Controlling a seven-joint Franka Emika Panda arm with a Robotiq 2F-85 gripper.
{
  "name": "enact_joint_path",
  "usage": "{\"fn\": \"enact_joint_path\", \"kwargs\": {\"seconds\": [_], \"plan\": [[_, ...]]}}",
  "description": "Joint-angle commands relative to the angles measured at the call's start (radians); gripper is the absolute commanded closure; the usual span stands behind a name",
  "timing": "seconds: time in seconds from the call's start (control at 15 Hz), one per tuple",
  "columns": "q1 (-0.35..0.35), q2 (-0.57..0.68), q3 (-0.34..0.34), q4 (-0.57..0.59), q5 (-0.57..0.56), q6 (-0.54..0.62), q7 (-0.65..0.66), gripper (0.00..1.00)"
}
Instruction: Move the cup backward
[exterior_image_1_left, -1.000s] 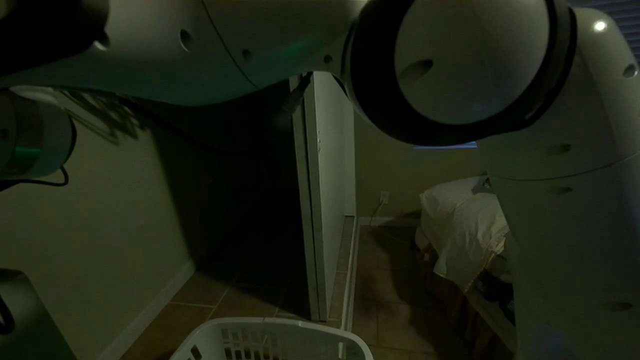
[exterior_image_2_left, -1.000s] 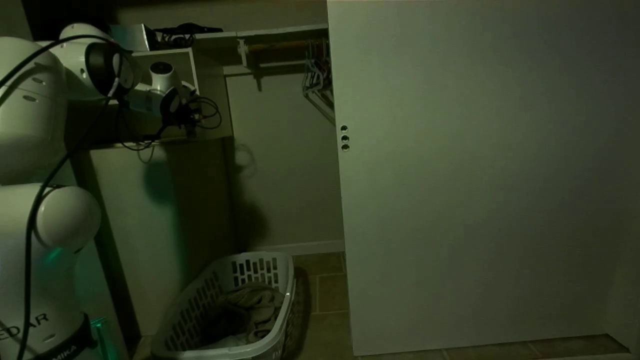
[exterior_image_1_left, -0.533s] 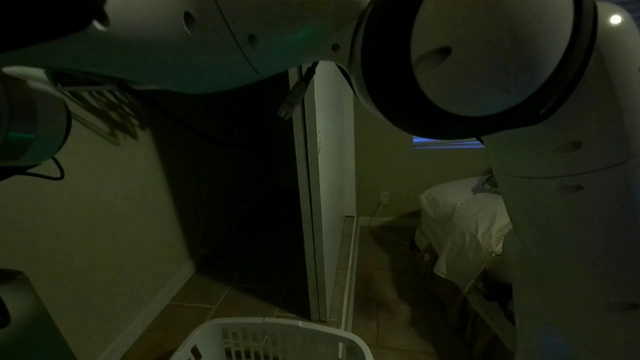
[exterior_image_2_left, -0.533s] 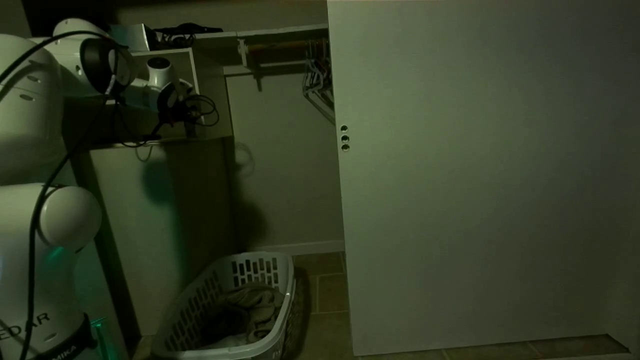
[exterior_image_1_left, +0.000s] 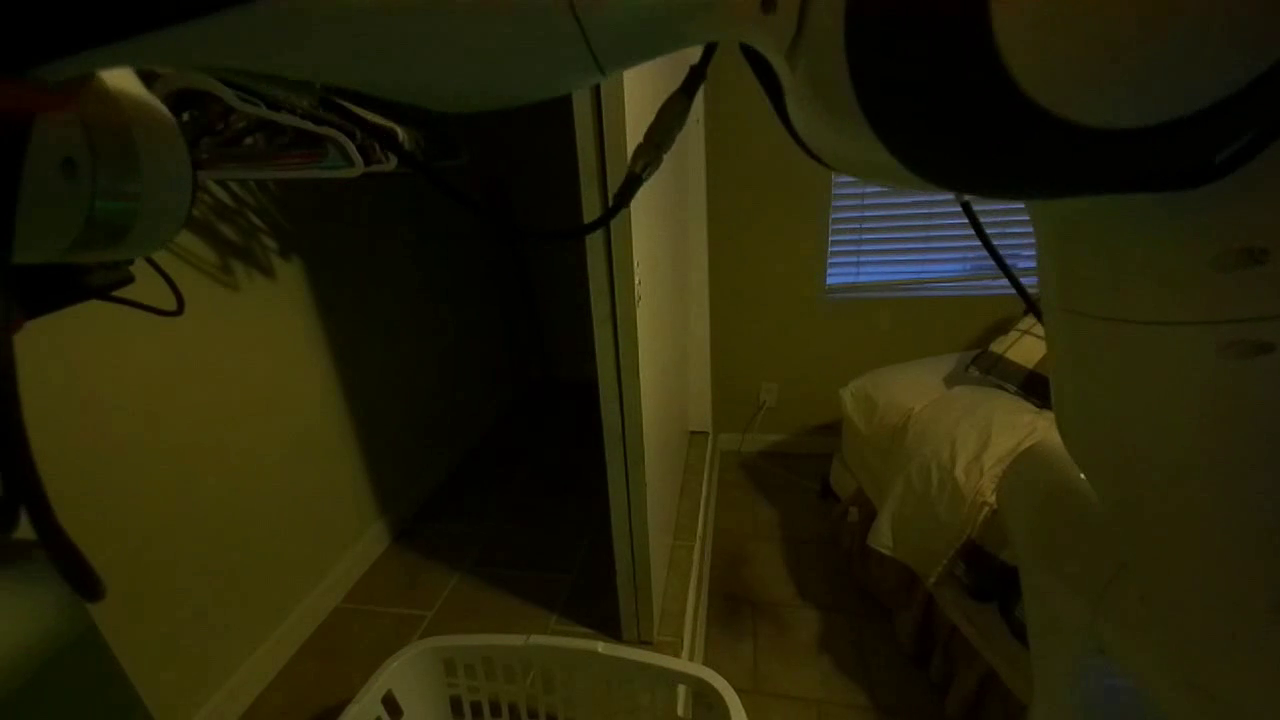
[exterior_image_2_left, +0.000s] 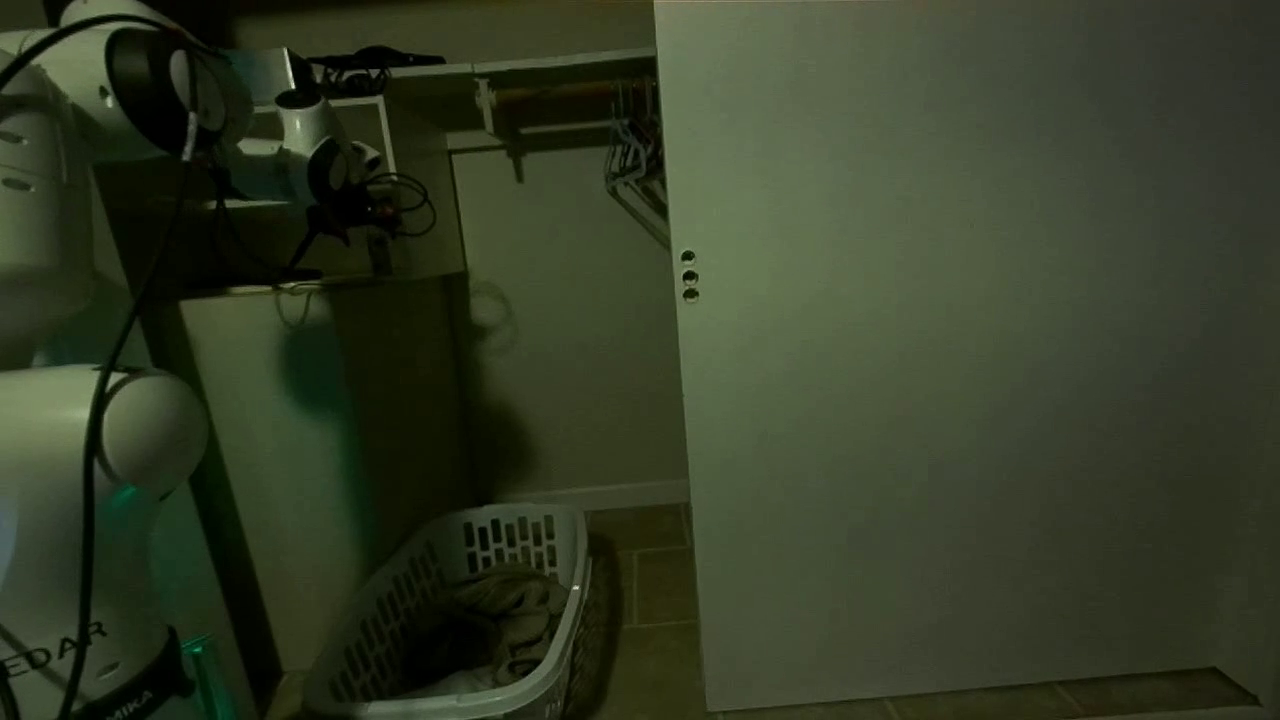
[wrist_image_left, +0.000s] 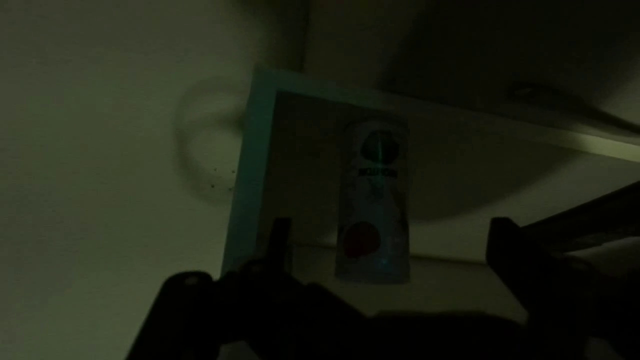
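One tool (wrist_image_left: 391, 235): fingers (wrist_image_left: 280, 240) spread wide
Cup (wrist_image_left: 374, 200): between them in the wrist view, apart from both
Basket (exterior_image_2_left: 579, 570): cloth (exterior_image_2_left: 515, 605) inside

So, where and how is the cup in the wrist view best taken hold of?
Probably around the middle of the cup, approached from the side that the wrist view looks at, with the hand closing across its long sides. The body looks straight and roughly cylindrical, and there appears slimmer than the open hand's gap. Its depth is hard to judge.
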Motion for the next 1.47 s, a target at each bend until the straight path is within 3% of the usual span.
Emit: {"fn": "enact_joint_path", "kwargs": {"seconds": [0.0,0.07,0.47,0.93,1.2,1.27,1.4], "plan": [[0.031,-0.118,-0.016,-0.118,-0.045,-0.063,0.065,0.0],[-0.07,-0.138,0.103,-0.131,-0.096,-0.078,0.099,0.0],[-0.214,-0.32,0.282,-0.329,-0.053,-0.087,0.062,0.0],[-0.329,-0.533,0.354,-0.564,-0.034,-0.061,0.079,0.0],[-0.317,-0.621,0.35,-0.655,0.031,-0.017,0.041,0.0],[-0.333,-0.555,0.361,-0.579,-0.009,-0.056,0.056,0.0],[-0.327,-0.589,0.359,-0.614,0.004,-0.045,0.056,0.0]]}}
